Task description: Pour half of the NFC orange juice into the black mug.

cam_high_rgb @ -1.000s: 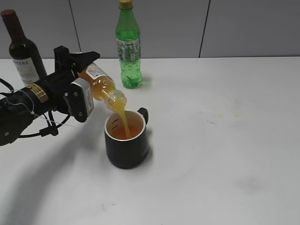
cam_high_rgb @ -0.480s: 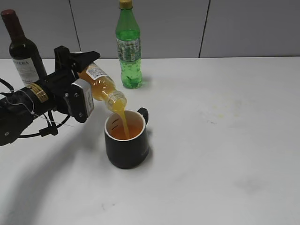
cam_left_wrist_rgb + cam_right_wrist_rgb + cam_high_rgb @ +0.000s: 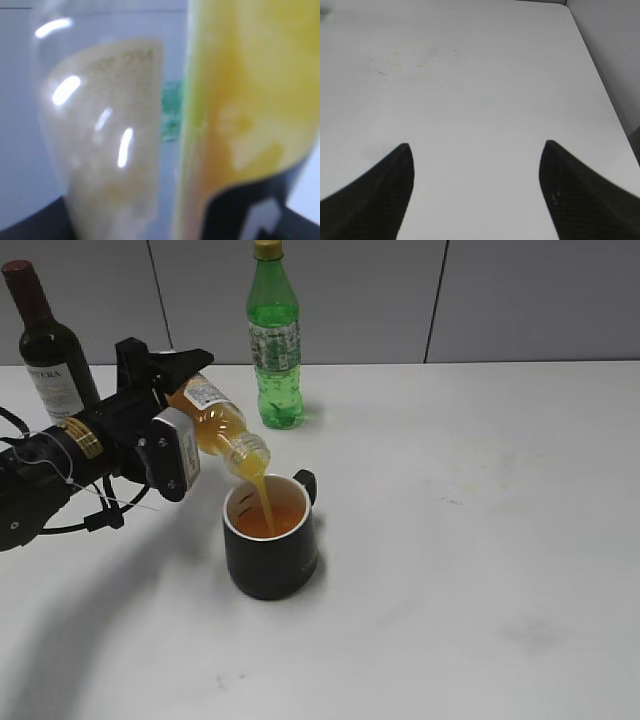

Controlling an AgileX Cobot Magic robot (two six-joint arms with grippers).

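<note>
My left gripper [image 3: 172, 375] is shut on the NFC orange juice bottle [image 3: 215, 422] and holds it tipped down to the right, neck [image 3: 248, 452] just above the black mug [image 3: 270, 550]. A stream of orange juice [image 3: 263, 495] runs from the neck into the mug, which holds juice. In the left wrist view the bottle [image 3: 240, 110] fills the frame, blurred, with its black label at the bottom right. My right gripper [image 3: 476, 147] is open and empty over bare white table; it is out of the exterior view.
A tall green soda bottle [image 3: 274, 340] stands behind the mug. A dark wine bottle [image 3: 48, 345] stands at the back left behind my left arm. The white table [image 3: 480, 540] stretches to the right; its right edge [image 3: 600, 80] shows in the right wrist view.
The bottle stays tipped and juice keeps streaming into the mug. Neither arm has visibly moved.
</note>
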